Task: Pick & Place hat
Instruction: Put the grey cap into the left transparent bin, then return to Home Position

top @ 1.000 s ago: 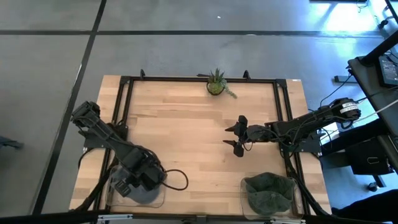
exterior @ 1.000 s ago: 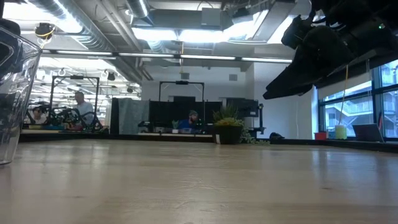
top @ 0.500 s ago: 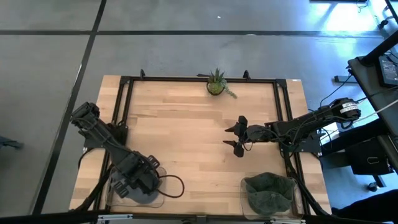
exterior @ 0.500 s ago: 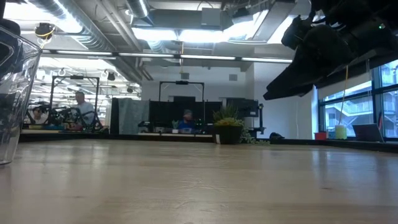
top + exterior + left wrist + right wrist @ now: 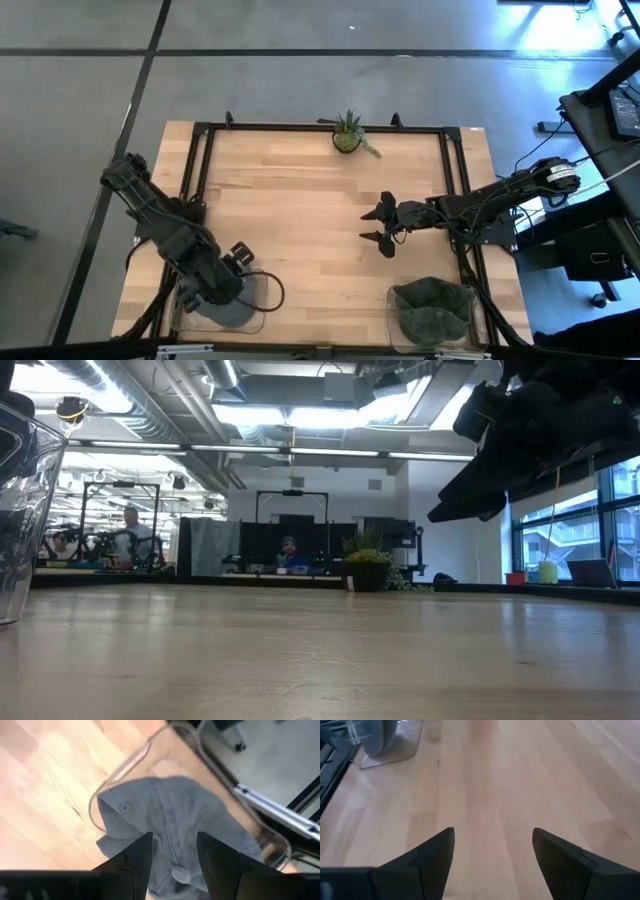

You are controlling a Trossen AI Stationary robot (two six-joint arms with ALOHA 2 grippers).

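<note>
From my screen, far left first: the left arm is bent down over the near-left corner of the table [image 5: 300, 200], with the left gripper [image 5: 172, 855] hanging right over the grey hat [image 5: 185, 815]. That hat sits in a clear tray [image 5: 255, 322] at that corner. In the left wrist view the fingers [image 5: 137, 857] are parted a little, with the crown of the hat showing through the gap. I can't tell if the tips are touching the fabric, and nothing's gripped as far as I can see.

Moving across, there's a small potted plant [image 5: 347, 133] at the middle of the far edge.

Right of centre, the right gripper [image 5: 381, 225] hovers above bare wood, fingers spread wide, holding nothing. Its wrist view just shows the wood between the two fingers [image 5: 432, 857], with the grey hat's tray off in the far corner.

Near-right corner has a second clear tray [image 5: 392, 305] with a green hat [image 5: 432, 308] bunched up in it, well apart from both grippers.

Low view mostly catches a tray wall at the left edge, and the plant.
</note>
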